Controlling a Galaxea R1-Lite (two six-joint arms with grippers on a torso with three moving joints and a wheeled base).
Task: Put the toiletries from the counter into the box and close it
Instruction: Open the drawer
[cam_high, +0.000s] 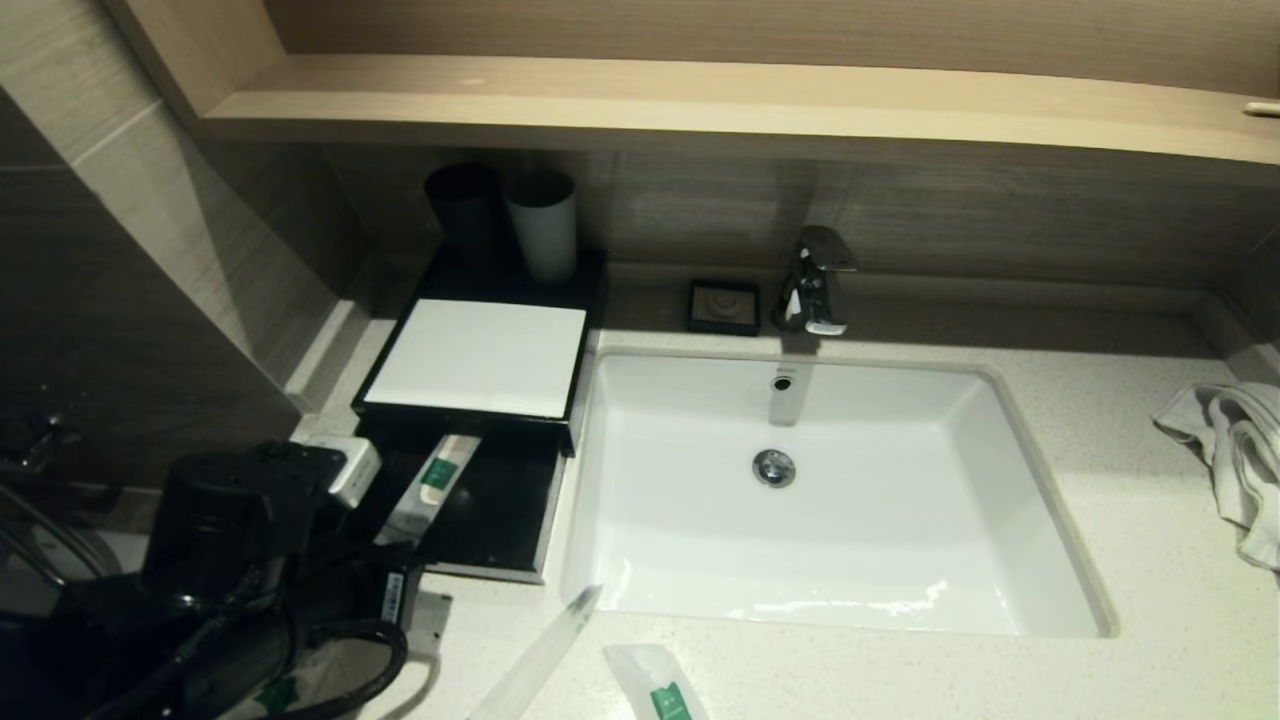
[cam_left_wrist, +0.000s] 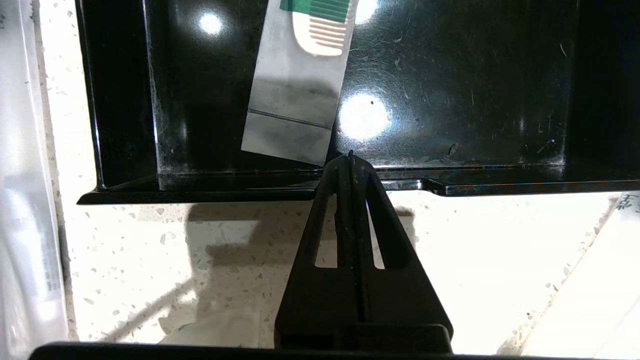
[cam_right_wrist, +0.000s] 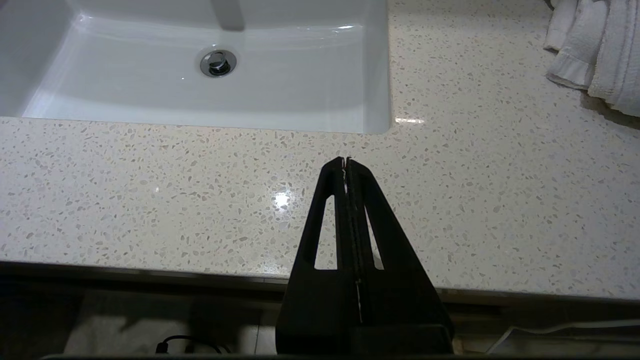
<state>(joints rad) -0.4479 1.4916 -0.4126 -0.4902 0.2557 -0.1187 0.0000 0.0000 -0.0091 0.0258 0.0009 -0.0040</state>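
The black box (cam_high: 590, 300) stands left of the sink, with a white sheet (cam_high: 480, 355) on top and its drawer (cam_high: 500, 520) pulled out. A comb packet (cam_high: 435, 485) with a green label lies in the drawer and also shows in the left wrist view (cam_left_wrist: 300, 85). A long clear packet (cam_high: 540, 655) and a green-labelled packet (cam_high: 660, 690) lie on the counter in front of the sink. My left gripper (cam_left_wrist: 348, 157) is shut and empty, its tip at the drawer's front rim (cam_left_wrist: 500, 187). My right gripper (cam_right_wrist: 346, 161) is shut and empty above the counter in front of the sink.
The white sink (cam_high: 830, 500) fills the middle, with a tap (cam_high: 815, 280) and a soap dish (cam_high: 723, 305) behind it. Two cups (cam_high: 545, 225) stand on the box's back. A white towel (cam_high: 1235, 450) lies at the right. The small white block beside the drawer is part of my left arm.
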